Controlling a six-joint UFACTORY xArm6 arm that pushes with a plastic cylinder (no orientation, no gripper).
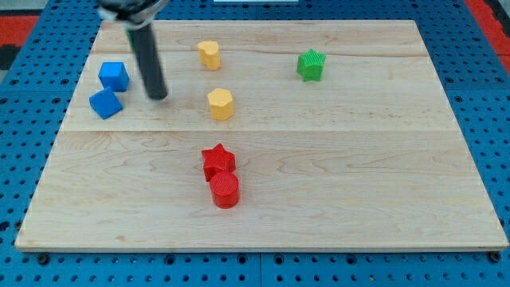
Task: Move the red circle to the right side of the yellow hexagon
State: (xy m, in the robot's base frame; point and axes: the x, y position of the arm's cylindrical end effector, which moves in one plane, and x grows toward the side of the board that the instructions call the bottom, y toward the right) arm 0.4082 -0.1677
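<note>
Wooden board [382, 159]: red circle [225, 190] touches red star [218, 160], near of yellow hexagon [221, 104]; my tip [158, 96], a bare rod without jaws, stands far left beside two blue blocks [106, 103].

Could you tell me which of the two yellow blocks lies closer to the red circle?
The yellow hexagon, the lower of the two in the view, is closer to the red circle; the other yellow block sits farther up, near the board's top edge.
</note>
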